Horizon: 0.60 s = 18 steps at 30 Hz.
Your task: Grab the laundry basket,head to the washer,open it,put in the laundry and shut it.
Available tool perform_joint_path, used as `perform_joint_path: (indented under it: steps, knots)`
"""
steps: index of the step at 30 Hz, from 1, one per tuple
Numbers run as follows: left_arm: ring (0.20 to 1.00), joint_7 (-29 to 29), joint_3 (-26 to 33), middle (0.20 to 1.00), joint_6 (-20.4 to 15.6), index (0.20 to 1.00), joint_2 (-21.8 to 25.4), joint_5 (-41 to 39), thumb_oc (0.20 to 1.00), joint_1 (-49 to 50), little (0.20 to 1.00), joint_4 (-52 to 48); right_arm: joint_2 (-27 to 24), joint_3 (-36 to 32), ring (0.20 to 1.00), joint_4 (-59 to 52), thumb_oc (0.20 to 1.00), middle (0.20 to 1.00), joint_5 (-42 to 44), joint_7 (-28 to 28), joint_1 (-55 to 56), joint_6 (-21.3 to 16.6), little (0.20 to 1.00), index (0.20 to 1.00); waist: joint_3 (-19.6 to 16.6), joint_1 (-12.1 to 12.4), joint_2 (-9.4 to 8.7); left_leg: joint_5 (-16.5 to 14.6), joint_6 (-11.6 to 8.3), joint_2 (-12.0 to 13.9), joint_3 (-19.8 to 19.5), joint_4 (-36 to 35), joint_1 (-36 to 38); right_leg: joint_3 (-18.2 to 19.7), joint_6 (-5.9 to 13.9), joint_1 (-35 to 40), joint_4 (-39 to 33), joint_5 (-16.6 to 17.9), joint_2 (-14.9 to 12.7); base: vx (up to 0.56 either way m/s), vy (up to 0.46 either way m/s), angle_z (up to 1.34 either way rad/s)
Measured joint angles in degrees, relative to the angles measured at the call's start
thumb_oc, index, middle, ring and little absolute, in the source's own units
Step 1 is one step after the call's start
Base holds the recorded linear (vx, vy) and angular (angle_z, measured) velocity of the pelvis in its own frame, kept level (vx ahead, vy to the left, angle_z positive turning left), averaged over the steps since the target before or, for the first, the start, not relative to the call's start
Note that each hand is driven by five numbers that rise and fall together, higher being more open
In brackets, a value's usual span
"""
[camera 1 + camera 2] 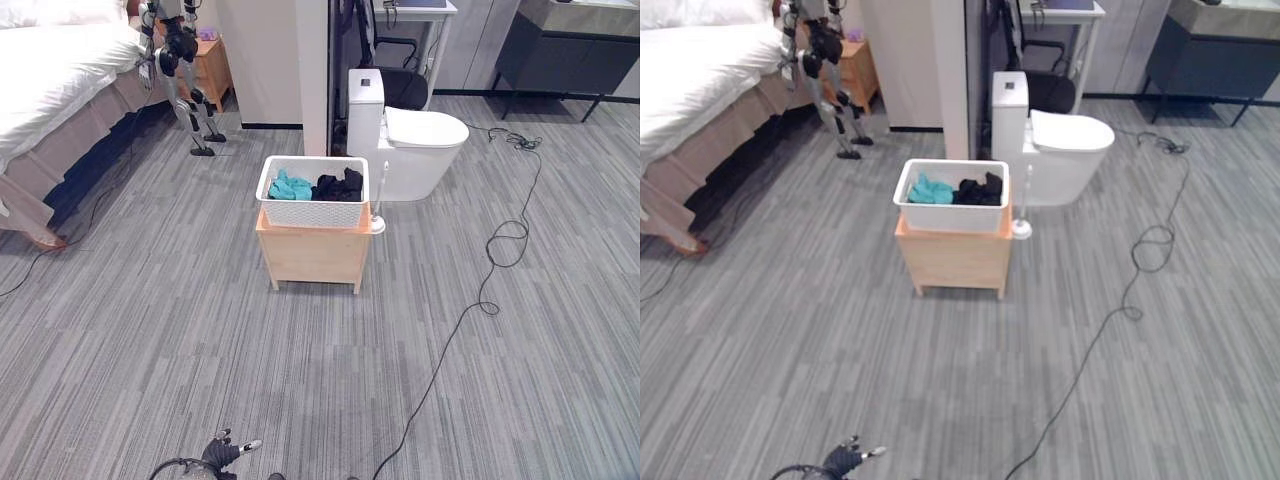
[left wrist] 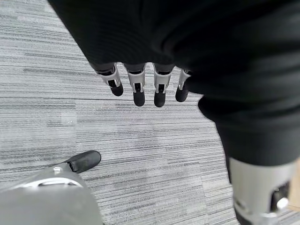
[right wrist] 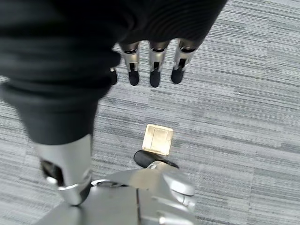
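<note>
1. White plastic, with a lattice wall: the laundry basket (image 1: pixel 312 192) sits on top of a small light-wood table (image 1: pixel 313 255), out on the grey striped floor (image 1: pixel 150 340), well ahead of the robot.
2. In the basket lie a teal garment (image 1: pixel 290 186) on its left side and dark clothes (image 1: pixel 340 186) on its right, touching each other in the middle.
3. Just behind and to the right of the basket stands a white toilet (image 1: pixel 405 135) with its lid down; a white toilet brush (image 1: pixel 378 220) stands on the floor beside the table's right corner.
4. A bed (image 1: pixel 60 70) with white covers runs along the far left, and a small wooden nightstand (image 1: pixel 212 68) stands beyond it. Another humanoid robot (image 1: pixel 180 60) stands between the two.
5. A black cable (image 1: pixel 500 250) snakes over the floor on the right.
6. The left robot hand (image 2: pixel 140 86) hangs over bare floor, well apart from the basket. Its fingers are straight and relaxed, its thumb apart from them, and it holds nothing. It also shows at the bottom edge of the left eye view.
7. The right robot hand (image 3: pixel 152 70) likewise hangs over the floor with straight, loose fingers, empty. A small square brass floor plate (image 3: pixel 158 139) lies beneath it.
</note>
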Motion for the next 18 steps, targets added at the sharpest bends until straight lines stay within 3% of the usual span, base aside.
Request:
perform_joint_path:
  steps: [18]
  knots:
    - [1.000, 1.25, 0.34, 1.000, 0.00, 1.000, 0.25, -1.14, 1.000, 0.89, 1.000, -0.16, 0.55, 1.10, 1.000, 0.53, 1.000, 1.000, -0.03, -0.47, -0.03, 0.34, 1.000, 1.000, -0.13, 0.60, 0.13, -0.06, -0.09, -0.32, -1.58, -0.08, -0.05, -1.70, -1.08, 2.24, -3.23, 1.07, -0.04, 0.00, -0.031, 0.05]
